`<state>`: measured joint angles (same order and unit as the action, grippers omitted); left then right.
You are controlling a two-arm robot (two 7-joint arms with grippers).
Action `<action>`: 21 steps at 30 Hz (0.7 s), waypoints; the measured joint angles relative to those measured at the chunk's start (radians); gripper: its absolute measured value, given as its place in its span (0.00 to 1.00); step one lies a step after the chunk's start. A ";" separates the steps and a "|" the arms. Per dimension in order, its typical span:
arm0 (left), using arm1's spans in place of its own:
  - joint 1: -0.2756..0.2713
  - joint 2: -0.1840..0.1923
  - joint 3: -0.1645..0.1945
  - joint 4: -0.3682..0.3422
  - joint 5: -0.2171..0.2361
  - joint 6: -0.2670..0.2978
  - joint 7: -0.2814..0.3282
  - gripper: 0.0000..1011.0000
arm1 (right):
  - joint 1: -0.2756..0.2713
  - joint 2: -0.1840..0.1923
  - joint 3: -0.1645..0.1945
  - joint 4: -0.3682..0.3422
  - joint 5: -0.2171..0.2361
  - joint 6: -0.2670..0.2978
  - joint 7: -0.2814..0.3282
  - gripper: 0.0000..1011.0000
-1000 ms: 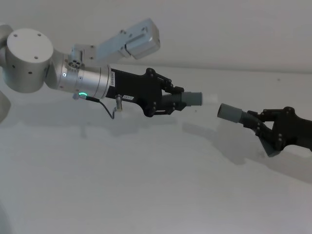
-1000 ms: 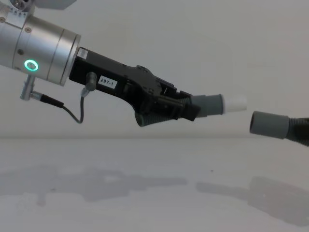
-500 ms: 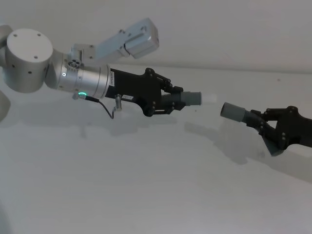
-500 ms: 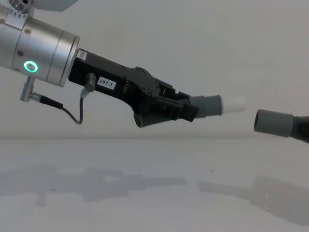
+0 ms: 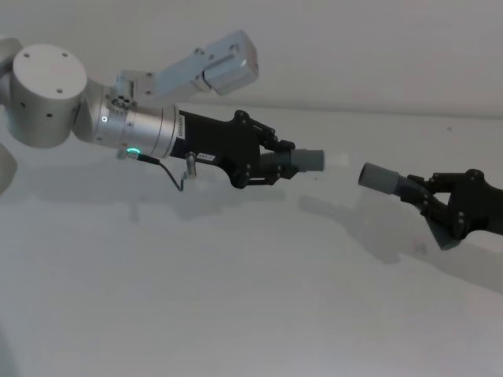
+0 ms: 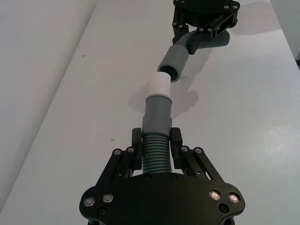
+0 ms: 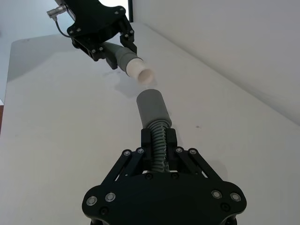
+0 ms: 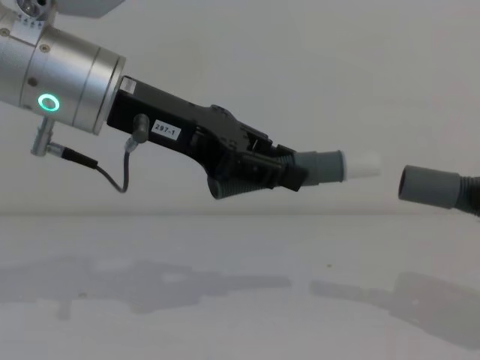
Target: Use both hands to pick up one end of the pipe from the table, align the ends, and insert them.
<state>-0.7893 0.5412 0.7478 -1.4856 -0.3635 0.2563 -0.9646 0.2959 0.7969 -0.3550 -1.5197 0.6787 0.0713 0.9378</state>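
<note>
Both pieces of the pipe hang in the air above the white table (image 5: 236,298). My left gripper (image 5: 275,162) is shut on the ribbed hose of one piece, whose grey cuff (image 8: 321,166) ends in a white tip (image 8: 361,164) pointing right. My right gripper (image 5: 422,196) is shut on the other ribbed hose, and its plain grey socket cuff (image 5: 379,177) points left at the tip. A small gap separates the two ends, and they are nearly in line. In the left wrist view the white tip (image 6: 160,84) sits just short of the socket (image 6: 173,63).
A plain white wall rises behind the table. My left arm's silver wrist with a green ring light (image 8: 49,103) and a thin cable (image 8: 112,172) reaches in from the left. A grey bracket (image 5: 212,67) juts out above that wrist.
My right gripper has drawn the socket piece slightly to the right, widening the gap between the ends. The left gripper has barely moved.
</note>
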 joint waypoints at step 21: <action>-0.008 0.014 0.018 -0.024 -0.008 0.014 0.013 0.34 | 0.010 0.004 -0.016 -0.008 0.016 -0.010 -0.003 0.18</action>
<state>-0.7968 0.5557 0.7654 -1.5097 -0.3716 0.2706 -0.9518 0.3063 0.8013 -0.3712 -1.5273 0.6950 0.0615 0.9348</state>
